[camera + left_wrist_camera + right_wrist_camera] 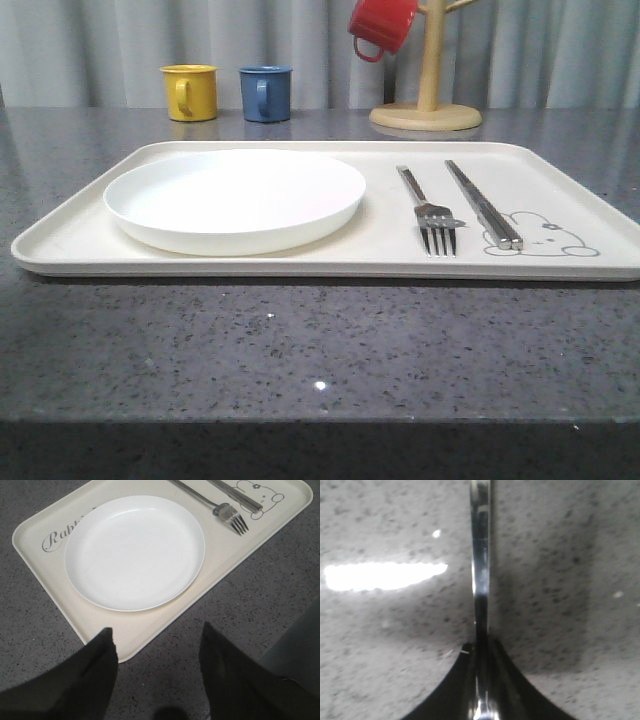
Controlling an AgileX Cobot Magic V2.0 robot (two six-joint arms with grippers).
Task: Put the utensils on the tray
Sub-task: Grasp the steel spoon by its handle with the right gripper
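Note:
The cream tray (380, 252) lies across the grey counter. On it rest the round white plate (235, 195) at the left, the silver fork (432, 215) and the flat metal chopsticks (483, 203) at the right by the bunny drawing. The left wrist view shows the tray (145, 630), plate (135, 552), fork (220, 510) and chopsticks (240, 497). My left gripper (156, 628) hangs open over the tray's corner, holding nothing. My right gripper (481, 644) is shut on a slim shiny spoon handle (481, 555) above bare counter; the spoon's bowl is out of view.
Behind the tray stand a yellow mug (190, 92) and a blue mug (266, 93). A red mug (382, 25) hangs on a wooden mug tree (428, 90) at the back right. Speckled counter (300, 350) stretches in front of the tray.

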